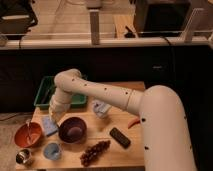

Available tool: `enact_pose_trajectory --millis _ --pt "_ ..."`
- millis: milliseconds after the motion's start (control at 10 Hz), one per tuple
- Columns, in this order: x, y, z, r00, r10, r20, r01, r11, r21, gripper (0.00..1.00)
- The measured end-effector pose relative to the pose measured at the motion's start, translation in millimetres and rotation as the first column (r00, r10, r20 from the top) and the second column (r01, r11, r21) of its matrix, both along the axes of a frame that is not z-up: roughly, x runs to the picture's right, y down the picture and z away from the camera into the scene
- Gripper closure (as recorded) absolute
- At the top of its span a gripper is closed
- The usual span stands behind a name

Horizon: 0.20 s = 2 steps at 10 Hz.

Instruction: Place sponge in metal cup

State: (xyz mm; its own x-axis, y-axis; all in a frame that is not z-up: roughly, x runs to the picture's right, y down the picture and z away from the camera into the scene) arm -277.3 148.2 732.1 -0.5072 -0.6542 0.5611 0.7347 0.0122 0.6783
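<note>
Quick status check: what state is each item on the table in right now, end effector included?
End effector: holding the sponge in the air, beside the purple bowl.
Sponge: held above the table, not in the cup.
Metal cup: upright, front left corner.
Purple bowl: upright, looks empty.
Orange bowl: upright, utensil inside.
Grapes: loose on the table.
Green tray: back left.

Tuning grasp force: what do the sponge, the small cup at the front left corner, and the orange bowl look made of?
Sponge: soft foam, matte pale blue, probably. Cup: metal, going by its grey shiny rim. Orange bowl: smooth plastic or glazed ceramic, can't tell which. The claw is holding the sponge above the table, between the orange bowl and the purple bowl.
</note>
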Motion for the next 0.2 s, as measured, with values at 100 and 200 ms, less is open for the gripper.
enact_pose_trajectory --millis 100,200 --pt "-10.3 1.2 -3.3 1.000 -0.006 0.027 0.006 0.9999 0.009 1.00" --pt "-18.9 3.1 -7.1 0.998 -0.012 0.057 0.012 0.9998 0.016 1.00"
